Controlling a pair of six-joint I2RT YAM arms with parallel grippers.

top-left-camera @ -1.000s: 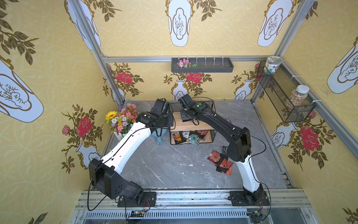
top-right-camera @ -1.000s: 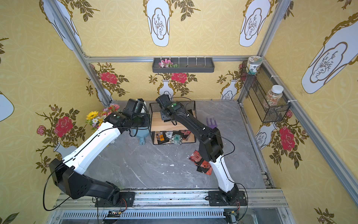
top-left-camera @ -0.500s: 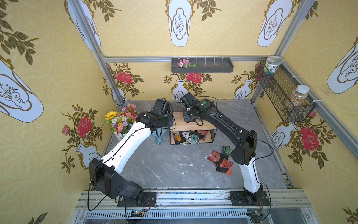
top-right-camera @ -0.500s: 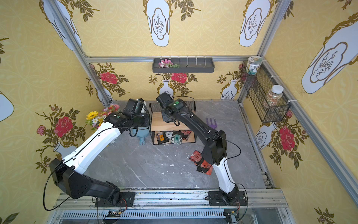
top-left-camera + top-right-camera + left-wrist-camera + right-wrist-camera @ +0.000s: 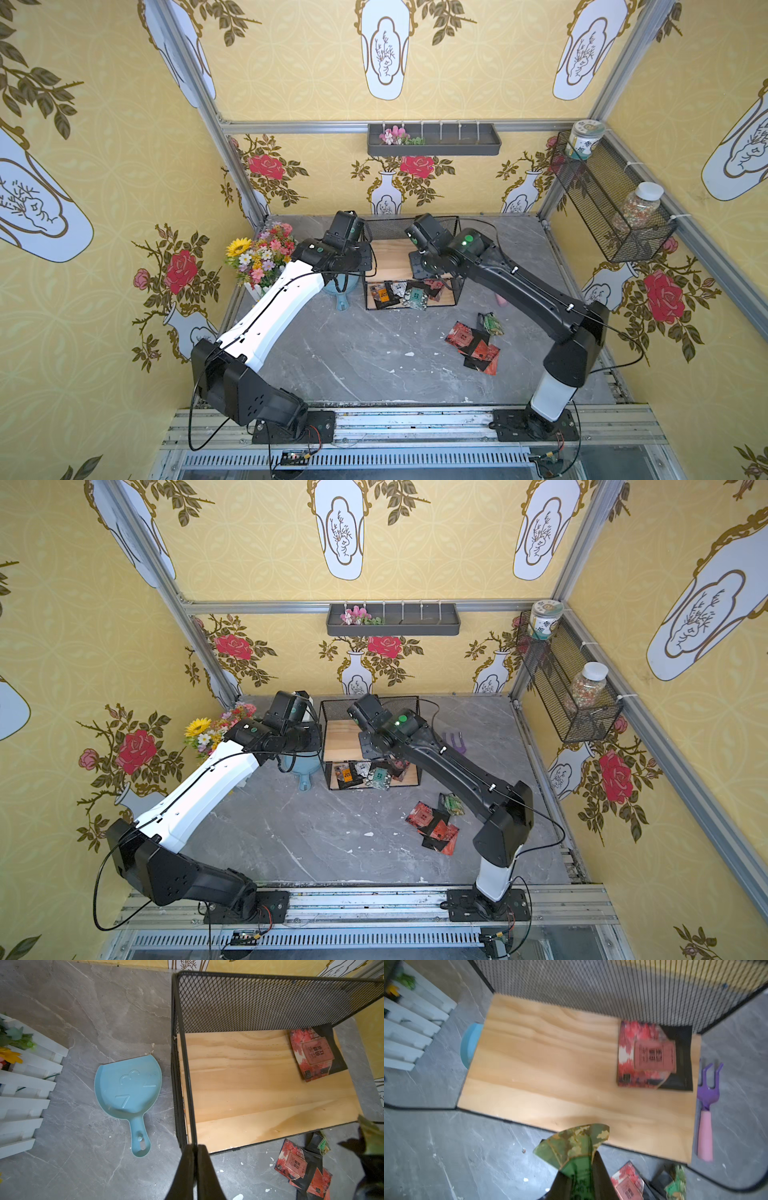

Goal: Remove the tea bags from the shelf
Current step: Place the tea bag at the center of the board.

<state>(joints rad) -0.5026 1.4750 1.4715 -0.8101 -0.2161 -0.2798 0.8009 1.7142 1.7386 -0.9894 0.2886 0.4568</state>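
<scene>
Tea bags (image 5: pixel 401 293), small flat black-edged foil sachets with red, green, orange or white panels, lie heaped on the lower wooden board of the two-tier black wire shelf (image 5: pixel 270 1001), which stands at the back of the grey marble-patterned surface (image 5: pixel 353 353). At far left stands a white picket-fence planter of artificial flowers (image 5: pixel 259 257). Next to it a light blue plastic dustpan (image 5: pixel 128 1088), embossed with a cloud shape and slanted strokes, lies flat beside the shelf. The left end effector (image 5: pixel 194 1148) is fully closed around a thin wire post at the shelf's left end. On the upper board, near its right end by the mesh back, rests a red tea bag (image 5: pixel 313 1053) whose panel carries Chinese characters too small to read. The right end effector (image 5: pixel 581 1169) hangs above that board's front edge, pinched tight on a crumpled green tea bag (image 5: pixel 575 1140); its dark lettering is blurred. Right of the shelf lies a purple-tined, pink-handled hand rake (image 5: pixel 706 1115). Further forward, loose sachets (image 5: pixel 462 335), mostly red with one green, lie scattered on the surface, printed with similar characters. On the right wall a long black mesh basket (image 5: pixel 590 195) holds two jars (image 5: pixel 638 205) with illegible labels.
</scene>
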